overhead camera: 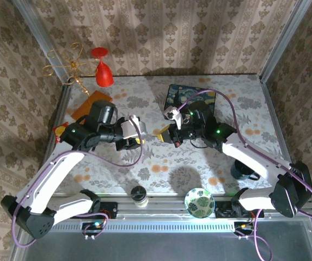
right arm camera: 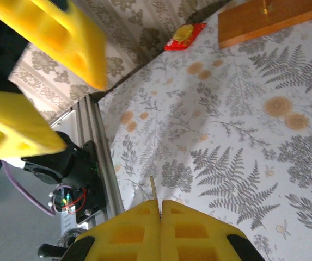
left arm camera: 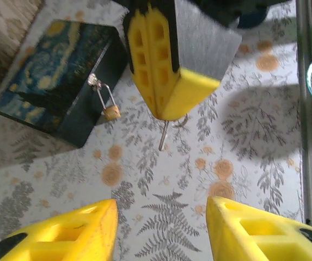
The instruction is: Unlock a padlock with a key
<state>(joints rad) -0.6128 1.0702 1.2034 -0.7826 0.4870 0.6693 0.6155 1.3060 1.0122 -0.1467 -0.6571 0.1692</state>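
Well, the right gripper (right arm camera: 160, 211) is pressed together on the key (left arm camera: 163, 136) above the table (left arm camera: 161, 185) (its shaft sticks out); the left gripper (left arm camera: 161, 223) is spread. The padlock (left arm camera: 111, 112) hangs on the blue box (left arm camera: 52, 76).

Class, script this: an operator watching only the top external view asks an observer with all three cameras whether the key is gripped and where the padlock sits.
Operator: Is the key actually held?
Observer: Yes. The right gripper is shut on the key, whose thin shaft pokes out below it.
Operator: And the padlock?
Observer: The padlock hangs by its shackle from a hasp on the starry box, apart from the key.
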